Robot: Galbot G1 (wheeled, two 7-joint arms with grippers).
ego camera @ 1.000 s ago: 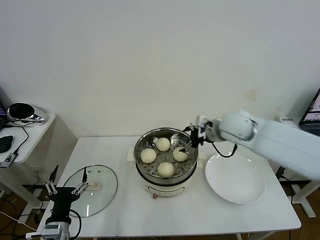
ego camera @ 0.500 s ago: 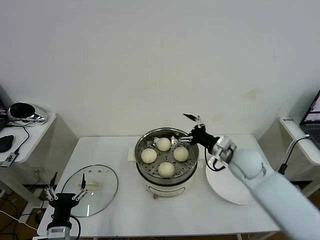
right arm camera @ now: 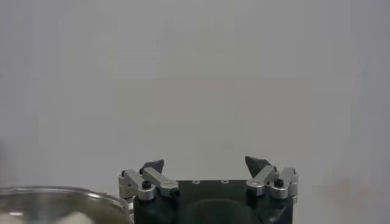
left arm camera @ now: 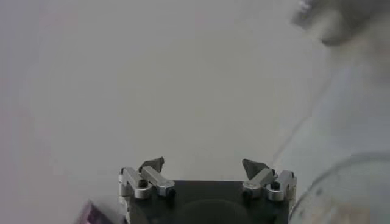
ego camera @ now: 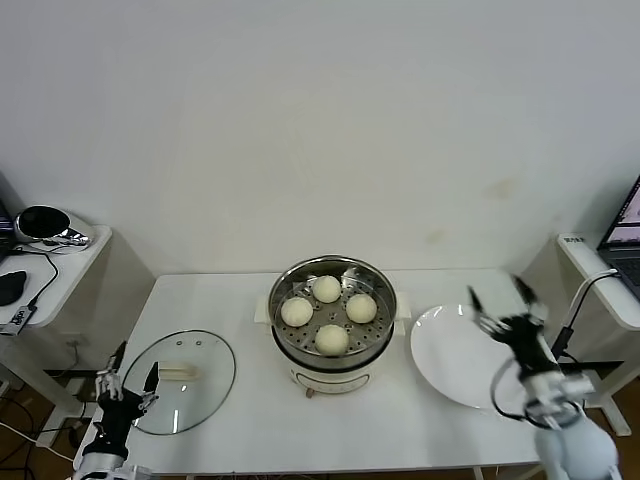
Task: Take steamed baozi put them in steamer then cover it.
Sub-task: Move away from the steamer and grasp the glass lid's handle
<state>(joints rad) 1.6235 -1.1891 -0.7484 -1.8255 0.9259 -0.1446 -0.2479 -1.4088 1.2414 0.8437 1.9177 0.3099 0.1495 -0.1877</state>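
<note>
Several cream-white baozi (ego camera: 332,340) lie on the perforated tray inside the steel steamer (ego camera: 383,296) at the table's middle, which stands uncovered. The glass cover (ego camera: 205,385) lies flat on the table to its left, handle up. My left gripper (ego camera: 135,362) (left arm camera: 203,165) is open and empty at the cover's near-left edge. My right gripper (ego camera: 497,298) (right arm camera: 205,164) is open and empty above the right side of the white plate (ego camera: 455,365). The steamer's rim (right arm camera: 61,193) shows at the edge of the right wrist view.
The white plate lies bare to the right of the steamer. A side table (ego camera: 70,262) with a shiny round object stands at the far left. A laptop on a stand (ego camera: 625,240) is at the far right. The wall runs behind the table.
My right arm has drawn back from the steamer's rim and swung right, so the gripper now hangs over the plate. The left gripper has slid slightly toward the table's near-left corner.
</note>
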